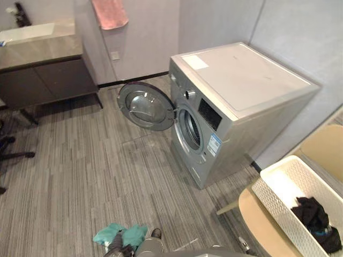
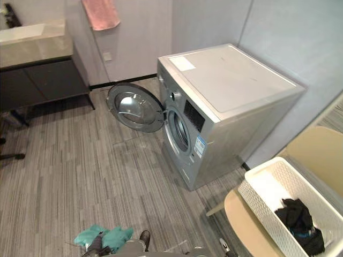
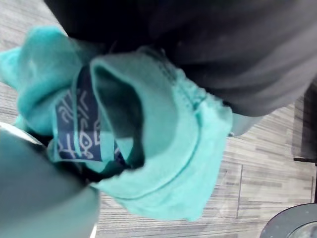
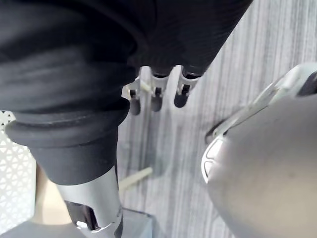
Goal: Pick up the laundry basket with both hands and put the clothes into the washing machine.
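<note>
Room check from my station. Floor [image 1: 80, 176]: grey planks with fine stripes, wall to wall. Walls [image 1: 150, 32]: plain pale grey, evenly lit, with a dark baseboard [image 1: 134, 78] along the back. Far left corner: dark vanity cabinet [image 1: 48, 80] on thin legs, grey stone countertop [image 1: 40, 51], white basin [image 1: 27, 32]. A pink towel [image 1: 110, 13] hangs on the back wall, with a small wall socket [image 1: 114, 55] below it. Near right: a tan table [image 1: 262, 225] with a rounded edge, and a second tan surface [image 1: 324, 150] just behind it. I see a black chair base [image 1: 13, 155] at the left edge.

White basket [image 1: 270, 203], dark clothes [image 1: 316, 218], open washer [image 1: 241, 80]
</note>
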You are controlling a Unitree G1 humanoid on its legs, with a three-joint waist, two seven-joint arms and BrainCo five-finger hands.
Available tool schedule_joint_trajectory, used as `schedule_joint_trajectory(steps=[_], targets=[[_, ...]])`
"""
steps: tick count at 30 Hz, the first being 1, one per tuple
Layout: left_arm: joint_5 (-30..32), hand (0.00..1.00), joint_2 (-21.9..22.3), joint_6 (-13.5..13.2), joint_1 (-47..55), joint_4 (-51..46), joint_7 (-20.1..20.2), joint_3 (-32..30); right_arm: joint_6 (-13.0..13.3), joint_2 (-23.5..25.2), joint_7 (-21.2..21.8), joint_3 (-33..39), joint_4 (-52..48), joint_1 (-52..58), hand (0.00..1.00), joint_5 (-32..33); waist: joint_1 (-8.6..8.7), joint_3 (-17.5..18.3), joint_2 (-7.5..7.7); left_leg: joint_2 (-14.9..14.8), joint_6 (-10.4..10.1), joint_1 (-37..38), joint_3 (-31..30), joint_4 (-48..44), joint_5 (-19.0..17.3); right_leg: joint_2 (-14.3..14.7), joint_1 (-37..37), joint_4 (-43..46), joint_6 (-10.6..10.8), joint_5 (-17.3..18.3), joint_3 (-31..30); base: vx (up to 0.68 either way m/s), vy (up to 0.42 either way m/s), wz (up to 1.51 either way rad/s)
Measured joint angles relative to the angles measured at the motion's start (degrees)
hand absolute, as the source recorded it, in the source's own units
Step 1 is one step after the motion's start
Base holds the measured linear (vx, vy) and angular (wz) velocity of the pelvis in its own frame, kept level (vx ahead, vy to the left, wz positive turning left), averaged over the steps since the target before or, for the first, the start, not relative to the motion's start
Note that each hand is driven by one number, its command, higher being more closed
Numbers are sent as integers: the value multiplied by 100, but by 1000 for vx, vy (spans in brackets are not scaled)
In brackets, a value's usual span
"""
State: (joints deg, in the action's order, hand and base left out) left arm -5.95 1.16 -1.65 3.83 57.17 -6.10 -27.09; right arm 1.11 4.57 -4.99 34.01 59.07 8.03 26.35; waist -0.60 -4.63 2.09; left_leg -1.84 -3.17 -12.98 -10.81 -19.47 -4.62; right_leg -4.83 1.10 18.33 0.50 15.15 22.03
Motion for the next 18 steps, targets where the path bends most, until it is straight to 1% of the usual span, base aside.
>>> schedule_joint_trajectory(steps=[1,2,3,4,5,7,8,10,11,12,13,14,15,16,17,18], targets=[[-1,100,75,-5,27,-101,10,2,-1,10,-1,84,22,-23,0,-3,-32,50,-36,-44,-190,-86,10,-194,-227,90,-28,-24,-9,38,0,161,-10,26],[-3,100,75,-7,48,-136,12,3,0,20,-1,89,25,-63,0,-4,-32,42,-29,-68,-209,-111,-2,-262,-302,141,-56,-56,-27,67,-31,173,-24,8],[-4,100,72,-6,169,-253,15,4,12,59,5,60,7,-156,0,0,-13,38,-29,-113,-260,-212,3,-559,-424,254,-156,-210,-47,65,-106,169,1,-7],[-5,100,105,-5,180,-315,25,10,33,42,6,-50,-7,-242,0,2,-33,-1,-84,-127,-350,-535,38,-1371,-482,341,-269,-283,-14,24,-178,208,13,-23],[-36,100,115,-4,211,-366,48,13,50,11,6,-166,-58,-311,0,7,-62,-47,-160,-213,-376,-771,137,-2155,-466,429,-474,-259,1,13,-275,208,49,-33],[-61,100,97,-5,297,-377,71,25,56,7,5,-332,-152,-371,0,8,-75,-64,-200,-343,-447,-771,361,-2602,-418,471,-644,-253,12,21,-442,111,35,-38],[-66,100,93,-25,358,-427,75,65,102,4,20,-613,-247,-431,0,44,-111,-42,-197,-480,-518,-693,701,-2768,-322,446,-737,-243,15,90,-732,18,20,-52],[-66,100,112,-31,367,-457,82,69,103,19,44,-920,-258,-550,0,76,-184,-41,-237,-576,-424,-670,995,-2736,-256,410,-673,-246,12,139,-957,31,19,-53],[-84,100,134,-30,371,-453,87,53,86,12,93,-1006,-266,-581,0,65,-203,-29,-203,-591,-368,-714,1155,-2725,-131,335,-687,-276,-36,119,-1080,30,18,-39],[-111,100,98,-32,392,-429,84,1,89,33,118,-993,-278,-569,0,59,-210,-47,-163,-613,-260,-722,1224,-2723,-210,268,-681,-290,-36,96,-1090,13,31,-35],[-123,100,88,-34,427,-341,85,-65,91,50,138,-970,-337,-567,0,55,-199,-37,-232,-693,-89,-687,1252,-2590,-359,256,-685,-319,-31,51,-1137,5,43,-32],[-124,100,65,-21,432,-200,80,-110,104,31,144,-898,-379,-578,0,31,-191,-42,-317,-836,-21,-636,1227,-2315,-443,249,-690,-323,-10,35,-1209,33,95,-41],[-128,100,47,-9,522,-42,77,-220,100,-21,146,-785,-345,-532,0,-8,-168,-35,-324,-1018,-14,-553,1206,-1741,-448,174,-692,-325,7,27,-1283,90,139,-37],[-141,100,49,19,568,-16,72,-291,101,-62,144,-676,-304,-484,0,-39,-178,-19,-277,-1146,-35,-500,1076,-1082,-431,65,-715,-343,65,30,-1317,106,158,-23],[-168,100,46,19,606,-16,69,-320,104,-87,138,-612,-279,-414,0,-97,-180,-6,-254,-1190,-50,-491,970,-782,-417,8,-735,-348,135,43,-1319,149,218,-2],[-238,100,44,20,661,27,69,-360,98,-165,130,-422,-140,-281,0,-237,-182,0,-227,-1252,-72,-435,733,-187,-369,-133,-792,-350,303,106,-1312,169,312,10]])
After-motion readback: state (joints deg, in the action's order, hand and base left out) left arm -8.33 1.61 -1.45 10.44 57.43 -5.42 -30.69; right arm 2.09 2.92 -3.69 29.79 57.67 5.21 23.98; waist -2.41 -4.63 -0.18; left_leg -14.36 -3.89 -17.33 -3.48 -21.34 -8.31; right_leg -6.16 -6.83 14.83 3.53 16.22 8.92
